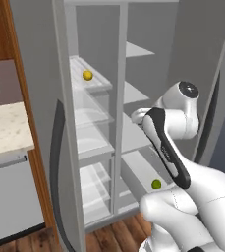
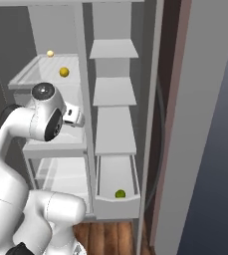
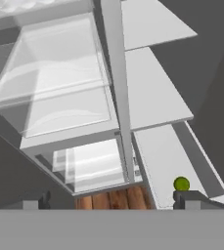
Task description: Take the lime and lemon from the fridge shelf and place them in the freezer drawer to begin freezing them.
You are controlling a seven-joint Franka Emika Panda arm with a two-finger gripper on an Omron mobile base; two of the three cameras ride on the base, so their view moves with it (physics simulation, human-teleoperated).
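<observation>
Resting in the freezer drawer (image 2: 116, 207), the lime (image 2: 120, 193).

My own forearm hides my gripper (image 2: 78, 116) tips and the freezer drawer's (image 1: 133, 172) near right corner.

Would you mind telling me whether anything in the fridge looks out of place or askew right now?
Nothing looks spilled or damaged. The lime lies in the open freezer drawer, and the lemon sits on the fridge shelf.
</observation>
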